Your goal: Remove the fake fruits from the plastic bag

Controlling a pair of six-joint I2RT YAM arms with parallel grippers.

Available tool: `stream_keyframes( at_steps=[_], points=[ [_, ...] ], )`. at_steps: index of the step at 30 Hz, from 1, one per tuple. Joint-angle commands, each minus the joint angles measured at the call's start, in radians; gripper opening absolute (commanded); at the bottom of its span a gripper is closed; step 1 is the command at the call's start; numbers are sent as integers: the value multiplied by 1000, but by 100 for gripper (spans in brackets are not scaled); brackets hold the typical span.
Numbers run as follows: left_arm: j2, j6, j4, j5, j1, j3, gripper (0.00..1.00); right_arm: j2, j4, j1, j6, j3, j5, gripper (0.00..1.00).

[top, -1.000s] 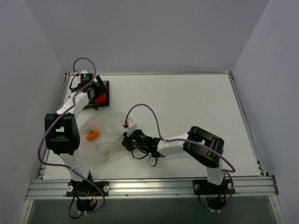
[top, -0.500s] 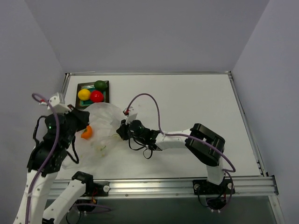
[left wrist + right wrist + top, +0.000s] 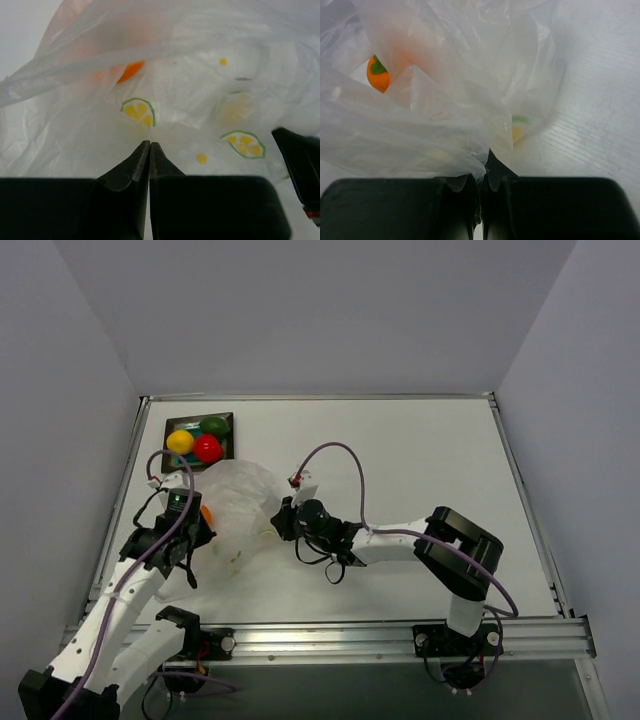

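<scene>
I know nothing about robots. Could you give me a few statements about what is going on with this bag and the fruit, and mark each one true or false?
1. The yellow fruit, green fruit and red fruit lie in the tray. True.
2. The orange fruit sits out on the bare table. False: it is inside the plastic bag.
3. The right gripper pinches a fold of the bag. True.
4. The left gripper has its jaws wide open. False: they are shut, with the tips meeting right at the bag.
5. The bag is plain, with no print. False: the left wrist view shows lemon slices printed on it.
</scene>
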Motion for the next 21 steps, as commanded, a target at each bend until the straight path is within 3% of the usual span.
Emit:
stream_keyframes(
  at_steps=[1,9,14,17,21],
  points=[
    [47,-28,106,-86,-20,-30,2,-84,76,22,30,-75,57,0],
    [177,-84,158,-290,-30,-132,7,-199,104,152,80,-250,164,0],
    [212,-72,322,-293,-30,-156,32,-220,73,240,72,-259,212,0],
    [246,-78,324,-298,-31,-111,40,-213,68,241,63,-248,218,0],
    [243,-38,399,-180,-56,-110,62,-216,61,229,40,-228,229,0]
  ],
)
